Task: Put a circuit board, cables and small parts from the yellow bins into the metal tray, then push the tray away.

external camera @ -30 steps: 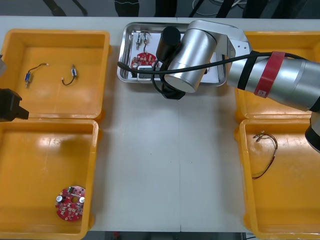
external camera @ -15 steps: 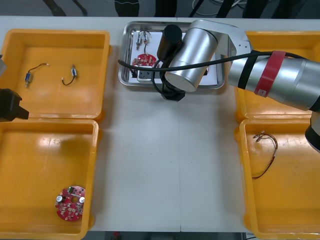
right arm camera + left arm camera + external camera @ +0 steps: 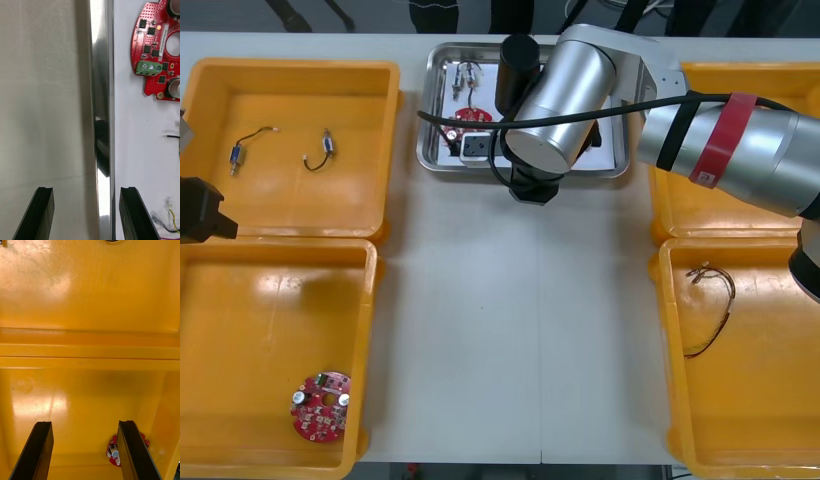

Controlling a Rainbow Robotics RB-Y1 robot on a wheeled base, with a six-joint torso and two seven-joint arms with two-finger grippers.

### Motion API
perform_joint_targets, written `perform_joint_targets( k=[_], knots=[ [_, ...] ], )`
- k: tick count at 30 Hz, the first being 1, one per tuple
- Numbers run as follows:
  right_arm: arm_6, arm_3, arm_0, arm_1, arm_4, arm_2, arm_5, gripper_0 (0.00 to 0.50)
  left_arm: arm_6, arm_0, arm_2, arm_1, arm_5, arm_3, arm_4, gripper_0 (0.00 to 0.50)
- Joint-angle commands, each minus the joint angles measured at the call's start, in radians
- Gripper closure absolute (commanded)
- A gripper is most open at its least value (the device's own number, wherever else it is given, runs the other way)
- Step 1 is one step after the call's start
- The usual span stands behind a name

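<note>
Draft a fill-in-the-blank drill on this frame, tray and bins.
1. The right end effector straddles the near wall of the metal tray, fingers ____.
2. The circuit board inside the tray is coloured ____.
3. A second circuit board lies in a yellow bin on the robot's ____ side.
4. The left end effector, parked by that bin, has fingers ____.
Missing: open; red; left; open.

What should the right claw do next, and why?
Probably rise and move over the inside of the metal tray. The right claw is open astride its near wall, and a circuit board and cables already lie inside. The left claw hangs, open, over a yellow bin.
</note>
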Motion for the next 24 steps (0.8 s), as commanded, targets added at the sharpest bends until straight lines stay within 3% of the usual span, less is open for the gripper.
perform_joint_targets(
  k=[1,5,11,19,24],
  knots=[
    [0.010,-0.085,-0.038,-0.016,-0.007,-0.083,0.099,0.000,-0.093,0.022,0.031,0.042,0.007,-0.028,-0.009,0.000],
    [-0.001,-0.117,-0.015,-0.015,-0.007,-0.124,0.166,0.000,-0.093,0.022,0.031,0.042,0.007,-0.028,-0.009,0.000],
    [-0.041,-0.218,0.067,-0.018,0.008,-0.281,0.372,0.000,-0.093,0.022,0.031,0.042,0.007,-0.028,-0.009,0.000],
    [-0.223,-0.417,0.151,-0.045,0.068,-0.433,0.656,0.000,-0.093,0.022,0.031,0.042,0.007,-0.028,-0.009,0.000],
    [-0.323,-0.522,0.214,-0.073,0.073,-0.517,0.669,0.000,-0.093,0.022,0.031,0.042,0.007,-0.028,-0.009,0.000]
  ],
)
